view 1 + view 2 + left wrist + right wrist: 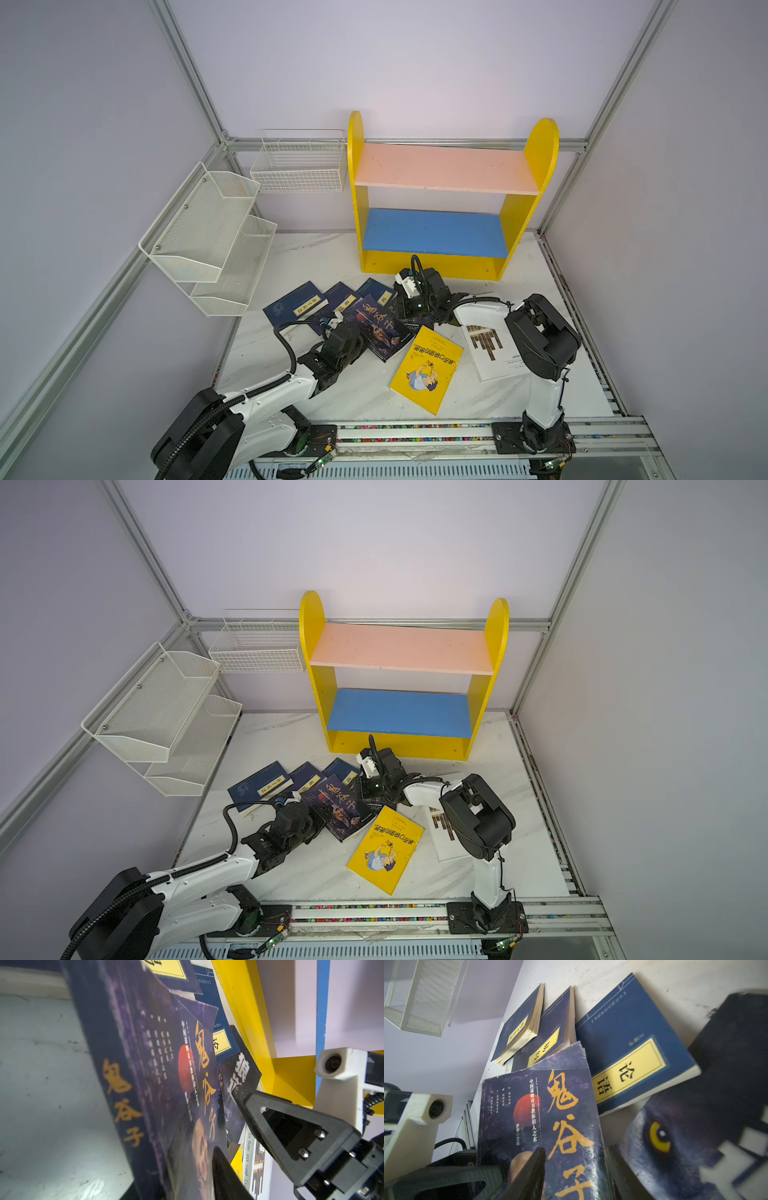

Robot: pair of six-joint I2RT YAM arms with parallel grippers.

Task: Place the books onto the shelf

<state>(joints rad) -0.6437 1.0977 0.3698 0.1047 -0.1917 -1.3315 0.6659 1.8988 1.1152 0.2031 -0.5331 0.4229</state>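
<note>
Left jaws: nearest the lens in the left wrist view, set close about the spine edge of the portrait book. One finger lay on the cover, and a dark shape under the spine looked like the other finger, so I judged the book gripped.
Right jaws: partly open astride the other edge of the portrait book, with one finger over its cover. Whether they held it could not be told.
Long axis: the portrait book lay slantwise across the left arm's reach, spine toward that arm.
Shelf: the shelf stood beyond both books, its boards bare.
Nearer arm: the left for the portrait book, the right for the wolf book.
Other books: navy books, yellow book and white book lay flat on the bench.
</note>
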